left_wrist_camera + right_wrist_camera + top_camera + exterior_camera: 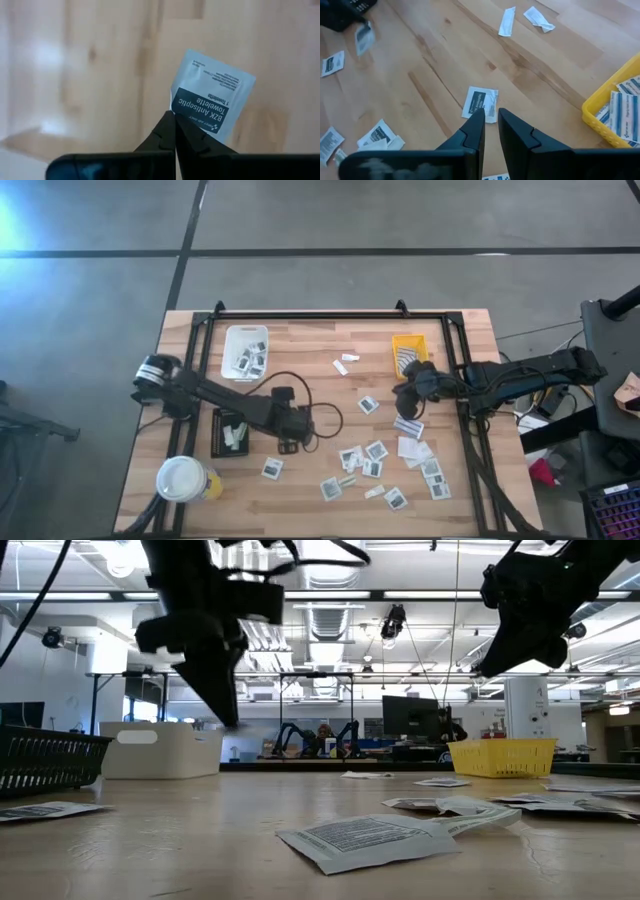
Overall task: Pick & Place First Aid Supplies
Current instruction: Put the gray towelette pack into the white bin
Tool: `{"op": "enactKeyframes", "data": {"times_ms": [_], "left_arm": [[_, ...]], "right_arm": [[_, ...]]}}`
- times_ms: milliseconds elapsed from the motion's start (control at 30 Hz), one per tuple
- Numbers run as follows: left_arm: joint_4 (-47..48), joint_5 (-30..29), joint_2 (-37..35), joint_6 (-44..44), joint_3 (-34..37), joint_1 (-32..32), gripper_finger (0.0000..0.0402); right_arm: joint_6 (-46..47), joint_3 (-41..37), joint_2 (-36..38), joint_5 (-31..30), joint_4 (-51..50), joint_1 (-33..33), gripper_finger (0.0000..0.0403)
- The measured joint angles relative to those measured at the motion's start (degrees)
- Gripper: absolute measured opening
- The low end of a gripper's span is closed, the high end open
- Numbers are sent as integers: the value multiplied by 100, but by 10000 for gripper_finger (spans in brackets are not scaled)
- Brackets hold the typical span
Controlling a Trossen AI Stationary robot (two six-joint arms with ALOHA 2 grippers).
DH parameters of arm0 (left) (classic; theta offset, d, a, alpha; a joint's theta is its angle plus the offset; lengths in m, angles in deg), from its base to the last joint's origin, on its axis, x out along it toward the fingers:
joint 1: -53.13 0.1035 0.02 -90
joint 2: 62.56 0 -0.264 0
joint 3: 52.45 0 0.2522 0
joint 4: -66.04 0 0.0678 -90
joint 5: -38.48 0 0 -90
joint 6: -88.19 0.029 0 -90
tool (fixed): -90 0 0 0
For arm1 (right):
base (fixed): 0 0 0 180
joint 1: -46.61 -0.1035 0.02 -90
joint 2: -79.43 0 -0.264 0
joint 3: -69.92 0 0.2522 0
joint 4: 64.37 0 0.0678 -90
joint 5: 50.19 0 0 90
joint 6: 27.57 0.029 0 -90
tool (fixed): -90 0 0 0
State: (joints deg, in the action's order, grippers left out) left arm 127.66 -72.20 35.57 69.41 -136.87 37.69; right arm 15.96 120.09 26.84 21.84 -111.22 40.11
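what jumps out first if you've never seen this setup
The scatter of white packets over the table's near right part draws the eye first. Next, the left hand, up above the table's middle, is shut on a towelette packet. The right hand hangs slightly open over a lone packet near the yellow tray.

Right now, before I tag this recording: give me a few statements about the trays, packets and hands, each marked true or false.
1. The left hand is shut on an antiseptic towelette packet. True.
2. The right hand holds a packet. False: nothing sits between its fingers; it hangs above a packet on the table.
3. The yellow tray is empty. False: it holds packets.
4. The white tray holds packets. True.
5. The cup stands beside the yellow tray. False: it stands at the opposite corner.
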Motion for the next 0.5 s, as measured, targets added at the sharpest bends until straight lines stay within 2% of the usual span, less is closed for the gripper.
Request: {"op": "enactKeyframes", "data": {"times_ms": [200,500], "left_arm": [[688,-457,-717,-319,-3,30,0],[1550,-1619,-1934,-1006,96,225,0]], "right_arm": [[0,-1,1,-1,76,-197,52],[105,-11,1,-10,213,-459,52]]}}
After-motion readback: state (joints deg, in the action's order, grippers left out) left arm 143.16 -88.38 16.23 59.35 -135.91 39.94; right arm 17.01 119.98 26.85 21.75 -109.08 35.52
